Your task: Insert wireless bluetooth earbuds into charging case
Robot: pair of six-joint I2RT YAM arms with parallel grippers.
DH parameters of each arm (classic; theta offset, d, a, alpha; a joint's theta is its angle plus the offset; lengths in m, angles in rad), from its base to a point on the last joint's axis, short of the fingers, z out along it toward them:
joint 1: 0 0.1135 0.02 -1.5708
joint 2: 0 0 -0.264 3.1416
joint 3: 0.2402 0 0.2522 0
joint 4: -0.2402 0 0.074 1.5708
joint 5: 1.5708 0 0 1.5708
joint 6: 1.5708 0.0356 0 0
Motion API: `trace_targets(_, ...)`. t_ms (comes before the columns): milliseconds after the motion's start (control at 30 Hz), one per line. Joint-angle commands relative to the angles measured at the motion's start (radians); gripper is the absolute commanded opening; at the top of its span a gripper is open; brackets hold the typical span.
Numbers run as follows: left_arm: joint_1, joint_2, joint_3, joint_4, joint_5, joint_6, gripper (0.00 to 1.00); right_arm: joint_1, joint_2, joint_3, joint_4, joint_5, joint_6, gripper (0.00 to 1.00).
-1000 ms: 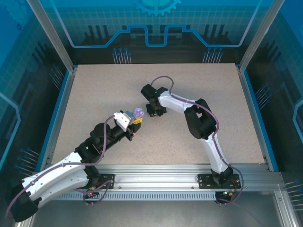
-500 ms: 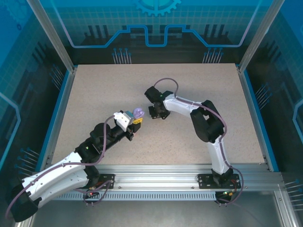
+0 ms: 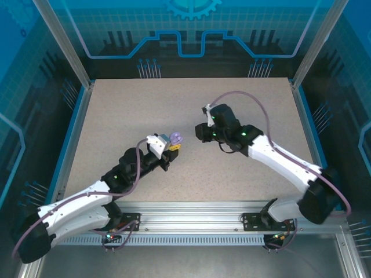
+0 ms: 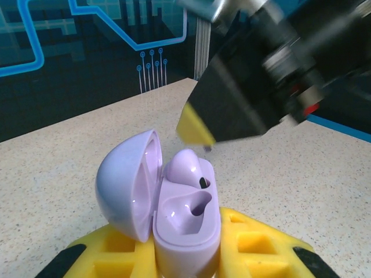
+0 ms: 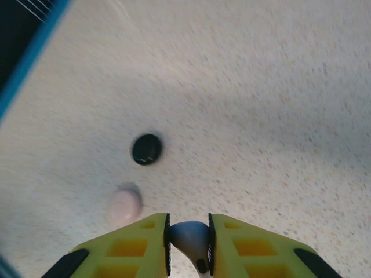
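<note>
My left gripper (image 4: 185, 258) is shut on the base of a lilac charging case (image 4: 186, 229) and holds it upright above the table. The case lid (image 4: 123, 184) stands open to the left. One lilac earbud (image 4: 186, 165) sits in the far slot, and the near slot is empty. In the top view the case (image 3: 175, 139) is at the tip of the left gripper (image 3: 170, 148). My right gripper (image 5: 188, 243) is shut on a second lilac earbud (image 5: 186, 236). The right gripper (image 3: 200, 133) hangs just right of the case. It hovers blurred above the case, as the right gripper (image 4: 200, 130).
A round black case (image 5: 146, 149) and a round pale pink case (image 5: 124, 205) lie shut on the speckled tabletop (image 5: 272, 116) below the right gripper. A blue rim (image 3: 74, 130) and metal posts border the table.
The right arm has swung its elbow out to the right and its gripper has shifted slightly right, its jaws closing a little. The left arm has carried the case slightly right.
</note>
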Motion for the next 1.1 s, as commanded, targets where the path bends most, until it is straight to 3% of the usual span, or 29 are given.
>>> trace_targets(0, -0.007, 0.042, 0.039, 0.086, 0.053, -0.026, 0.09, -0.008, -0.095, -0.057, 0.115, -0.095, 0.001, 0.23)
trace_targets(167, -0.007, 0.105, 0.062, 0.137, 0.085, -0.034, 0.09, 0.007, -0.191, -0.069, 0.189, -0.210, 0.003, 0.23)
trace_targets(367, -0.007, 0.147, 0.081, 0.180, 0.120, -0.025, 0.09, 0.065, -0.236, -0.061, 0.225, -0.237, -0.026, 0.24)
trace_targets(667, -0.007, 0.171, 0.110, 0.188, 0.153, -0.015, 0.09, 0.150, -0.188, -0.021, 0.187, -0.172, -0.088, 0.23)
trace_targets(1067, -0.007, 0.162, 0.112, 0.183, 0.153, -0.016, 0.09, 0.177, -0.149, -0.013, 0.171, -0.118, -0.119, 0.24)
